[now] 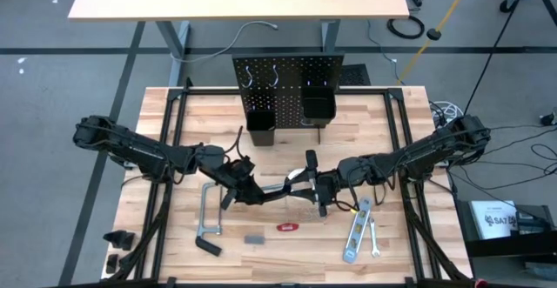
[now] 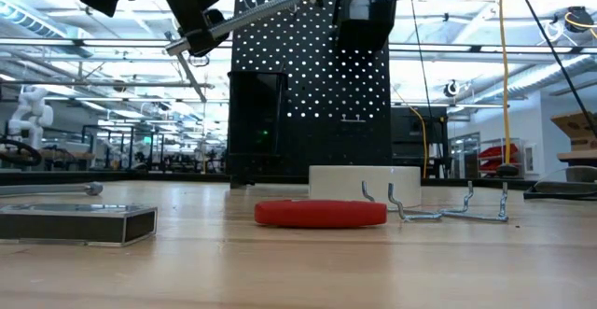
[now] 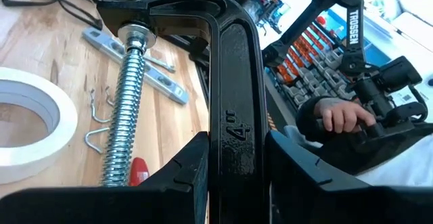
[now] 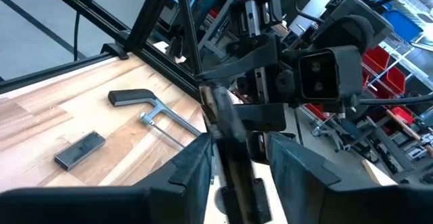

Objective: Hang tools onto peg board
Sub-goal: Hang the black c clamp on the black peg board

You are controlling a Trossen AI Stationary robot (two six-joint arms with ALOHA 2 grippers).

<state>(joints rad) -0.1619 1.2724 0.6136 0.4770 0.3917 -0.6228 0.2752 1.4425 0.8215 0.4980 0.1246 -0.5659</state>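
The wooden table (image 1: 261, 114) carries everything, and at its far edge stands the peg board (image 1: 287, 77), an upright black perforated panel with two black box-shaped bins (image 1: 261, 118) in front of it and hooks on its face.

Both arms reach in toward the middle of the table. The left pincer (image 1: 248, 190) and the right pincer (image 1: 315, 184) meet over the same tool: the dark C-clamp (image 3: 233, 95), held in the air between them above the table. In the left wrist view that arm's two fingers (image 3: 183, 166) are closed on the clamp's black frame, which bears the mark 4", with the silver threaded screw (image 3: 125, 109) running beside it. In the right wrist view the right pincer's fingers (image 4: 196, 160) sit on either side of a dark bar of the same clamp, closing on it.

The remaining tools lie on the table. The grey hacksaw rests near the front left, with a small grey block (image 1: 254, 237) beside it. The silver level (image 1: 355, 231) and the small wrench (image 1: 372, 238) lie side by side at the front right. The white tape roll (image 3: 30, 126) sits below the clamp, loose metal hooks (image 3: 98, 122) just beside it, and the red-handled tool (image 1: 288, 227) near the front.

A person's hand (image 3: 342, 116) shows beyond the table in the left wrist view.
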